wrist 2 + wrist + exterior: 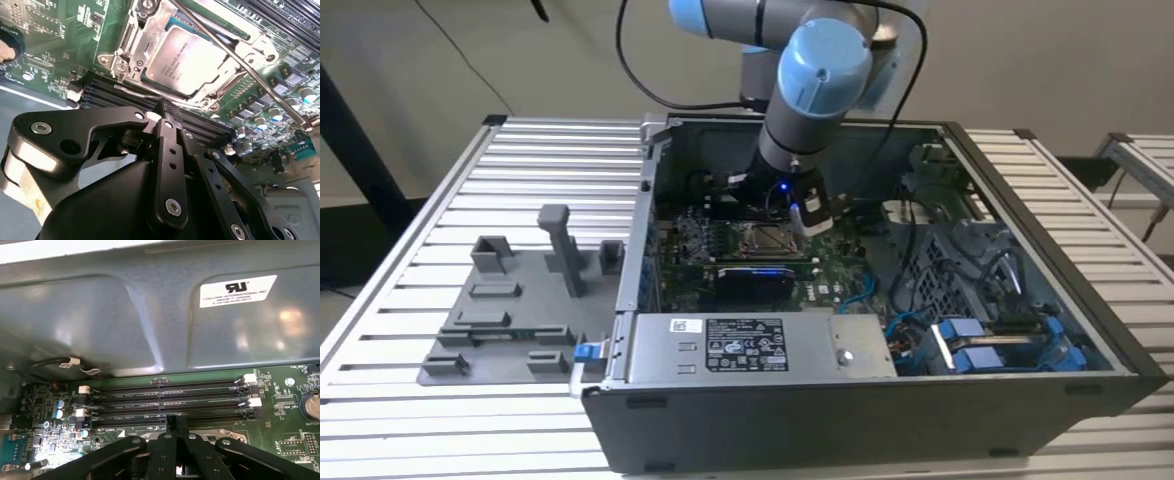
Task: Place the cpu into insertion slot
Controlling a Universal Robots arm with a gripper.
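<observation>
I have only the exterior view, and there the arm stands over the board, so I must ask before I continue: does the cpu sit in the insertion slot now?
Observer: Yes. In the second wrist view the cpu lies flat inside the metal frame of the insertion slot, silvery face up.
Operator: Does the gripper hold something?
Observer: No. In both wrist views the gripper looks shut, with nothing between its fingertips.
Operator: Where is its tip?
Observer: Over the long black connector strips beside the slot, apart from the cpu.
Operator: And the lever?
Observer: The thin wire lever stands raised, slanting across the frame. It is not latched.
</observation>
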